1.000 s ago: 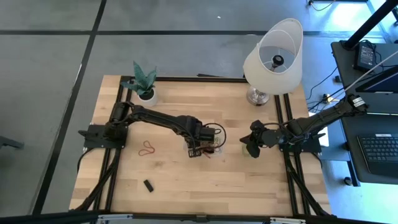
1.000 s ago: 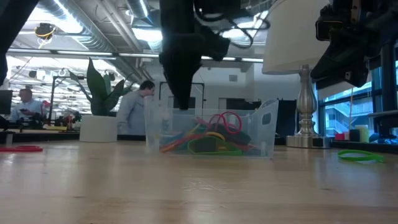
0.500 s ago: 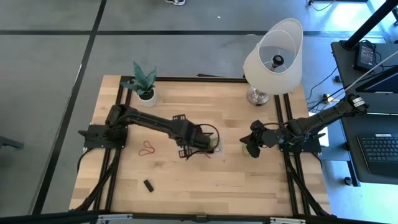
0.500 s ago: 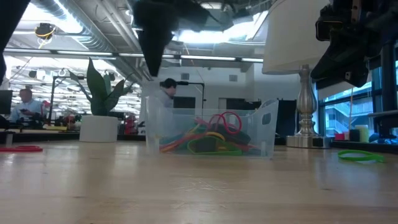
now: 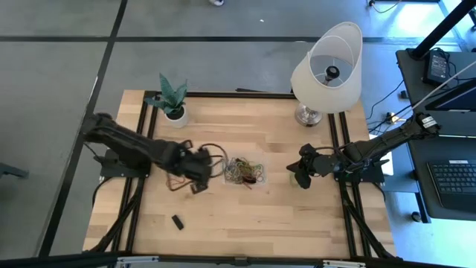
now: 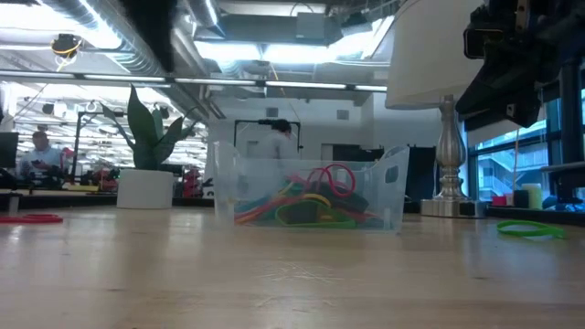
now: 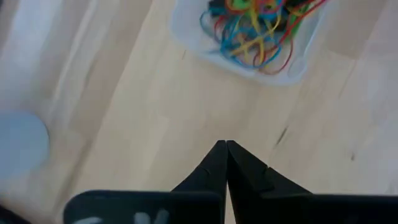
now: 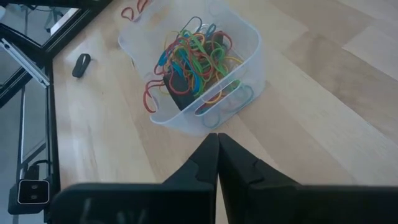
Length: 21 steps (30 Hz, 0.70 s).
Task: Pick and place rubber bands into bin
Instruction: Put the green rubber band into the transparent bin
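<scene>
Bin (image 5: 244, 170) just beside left gripper (image 5: 199, 181)

No text, label, brand or number can be read anywhere.

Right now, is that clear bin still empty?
No, the bin holds a tangle of coloured rubber bands.

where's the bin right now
In the high view the bin sits near the table's middle, between the left gripper and the right gripper, in front of the lamp and full of rubber bands.
</scene>
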Each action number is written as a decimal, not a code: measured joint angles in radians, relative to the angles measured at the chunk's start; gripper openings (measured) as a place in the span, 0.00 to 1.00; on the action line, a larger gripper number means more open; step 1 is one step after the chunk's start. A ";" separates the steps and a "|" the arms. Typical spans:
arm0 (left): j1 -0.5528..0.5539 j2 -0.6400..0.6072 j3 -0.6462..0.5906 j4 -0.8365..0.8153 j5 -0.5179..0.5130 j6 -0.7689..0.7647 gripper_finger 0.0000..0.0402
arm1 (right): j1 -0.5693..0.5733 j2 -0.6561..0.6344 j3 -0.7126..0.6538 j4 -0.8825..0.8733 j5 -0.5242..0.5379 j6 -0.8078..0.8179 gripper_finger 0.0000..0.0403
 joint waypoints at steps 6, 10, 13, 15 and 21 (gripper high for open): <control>-0.088 -0.212 -0.254 0.115 0.004 -0.171 0.01 | 0.000 0.000 0.000 0.021 0.001 0.058 0.01; -0.154 -0.324 -0.401 0.229 0.007 -0.215 0.00 | 0.000 0.035 0.051 0.002 0.012 0.082 0.01; -0.193 -0.396 -0.501 0.312 0.022 -0.234 0.01 | 0.000 0.121 0.157 -0.056 0.027 0.075 0.00; -0.213 -0.437 -0.558 0.360 0.037 -0.242 0.01 | 0.000 0.205 0.253 -0.177 0.027 0.084 0.00; -0.246 -0.511 -0.668 0.457 0.048 -0.262 0.01 | 0.000 0.493 0.510 -0.627 -0.080 0.312 0.00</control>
